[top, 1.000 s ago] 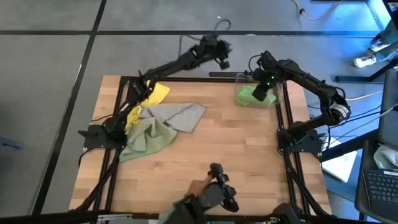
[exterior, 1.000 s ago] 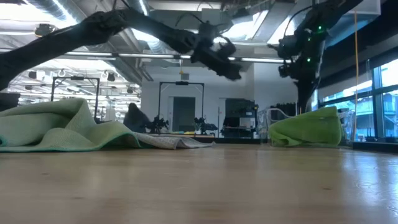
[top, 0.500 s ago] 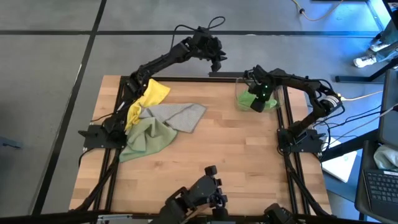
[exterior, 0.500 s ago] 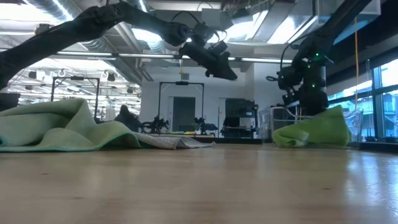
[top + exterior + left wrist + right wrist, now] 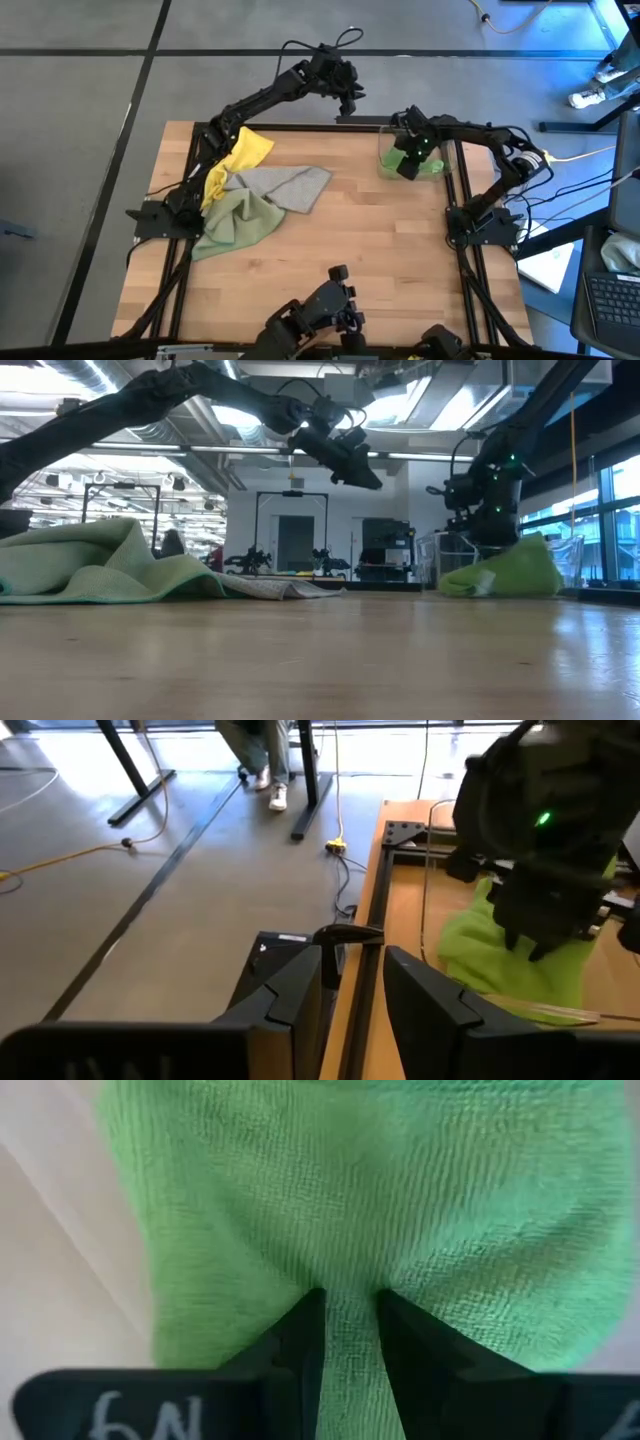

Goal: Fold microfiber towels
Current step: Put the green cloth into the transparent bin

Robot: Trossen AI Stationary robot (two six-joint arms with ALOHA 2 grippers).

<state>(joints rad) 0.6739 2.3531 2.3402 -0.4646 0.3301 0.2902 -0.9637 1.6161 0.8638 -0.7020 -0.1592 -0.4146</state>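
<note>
Lowered right end effector [image 5: 349, 1342], still part open over green towel [image 5: 400, 1210].

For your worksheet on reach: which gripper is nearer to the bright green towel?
Right. The right gripper is down on the bright green towel, fingers not yet closed on its cloth. The left gripper hangs apart, beyond the table's far edge.

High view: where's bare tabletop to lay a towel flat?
Bare wood runs through the table middle and front, between the towel pile at left and the clear bin at back right. Crowded there: the right gripper is on the bright green towel.
</note>
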